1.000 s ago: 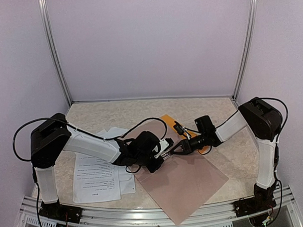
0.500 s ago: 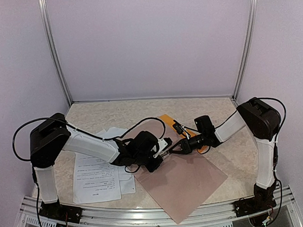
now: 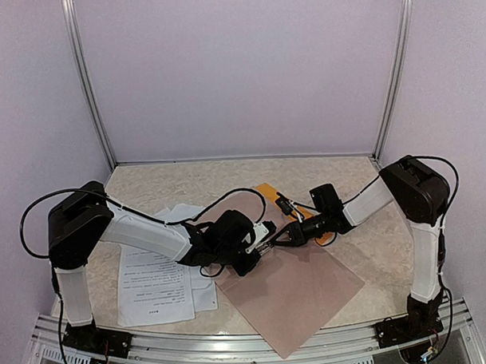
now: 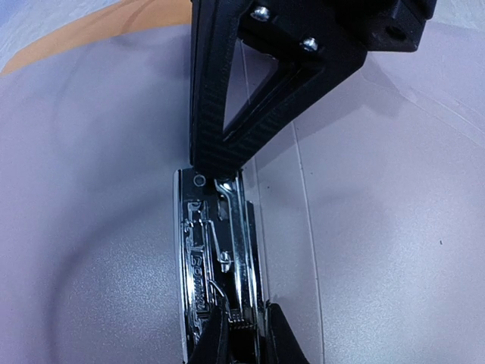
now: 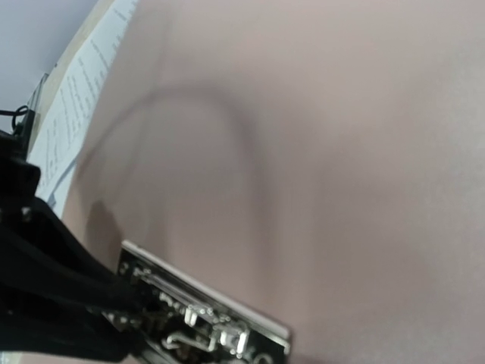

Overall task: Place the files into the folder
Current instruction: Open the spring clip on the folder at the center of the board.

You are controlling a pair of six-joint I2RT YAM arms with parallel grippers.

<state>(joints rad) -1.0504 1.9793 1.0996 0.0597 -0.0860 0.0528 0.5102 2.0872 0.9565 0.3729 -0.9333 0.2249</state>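
Top external view: locate the files [image 3: 155, 285] as a loose stack of printed white sheets lying flat on the table [image 3: 187, 177], left of centre and partly under the left arm. Locate the folder [image 3: 269, 192] as a pinkish-brown board with an orange-yellow strip at its edge, near table centre, apart from the bulk of the files. Note it spreading toward the near edge. Find the left gripper [image 3: 266, 232] and the right gripper [image 3: 287, 236] tip to tip over the far corner of that board, just beside the orange strip.

Left wrist view: identify the metal clip [image 4: 208, 258] lying flat on a pale pinkish-grey surface, long axis running away from the camera. Note the left gripper's fingers [image 4: 286, 355] set narrowly apart at the near end of the clip, pinching a dark ridged part between them. Note the right gripper at the far end, jaws pressed together into one black wedge, tip resting on the clip's corner. See an orange band at the upper left edge.

Right wrist view: confirm the same clip at the lower edge, with black fingers touching its left end. Read printed sheet edges at the upper left, beyond the pinkish surface. Count all visible sheets as outside the folder.
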